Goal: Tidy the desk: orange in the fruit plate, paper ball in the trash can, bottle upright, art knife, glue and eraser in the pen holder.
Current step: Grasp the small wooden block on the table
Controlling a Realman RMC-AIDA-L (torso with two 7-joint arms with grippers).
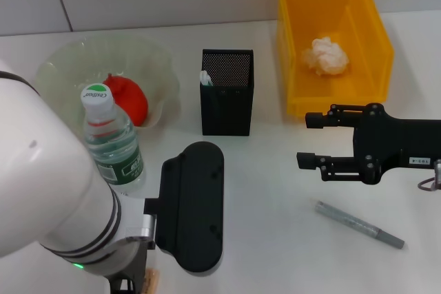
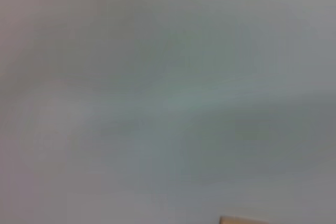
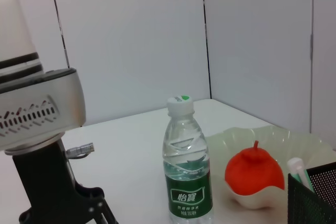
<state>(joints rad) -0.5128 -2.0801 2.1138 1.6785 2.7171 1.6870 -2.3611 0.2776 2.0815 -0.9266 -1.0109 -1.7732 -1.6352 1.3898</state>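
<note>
orange (image 1: 129, 98) in fruit plate (image 1: 65, 60), paper ball (image 1: 326, 56) in trash can (image 1: 366, 12)

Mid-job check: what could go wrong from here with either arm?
The left gripper is low at the near table edge beside the upright bottle; a swing of that arm may topple it. The open right gripper hovers between the trash can and the grey art knife; a careless descent might nudge the knife away.

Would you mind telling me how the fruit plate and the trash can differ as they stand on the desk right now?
The fruit plate is a round, translucent pale-green bowl with a wavy rim; the trash can is a rectangular, opaque yellow-orange bin with straight walls. The fruit plate holds the orange; the trash can holds the paper ball. Both sit at the desk's far side, either side of the pen holder.
</note>
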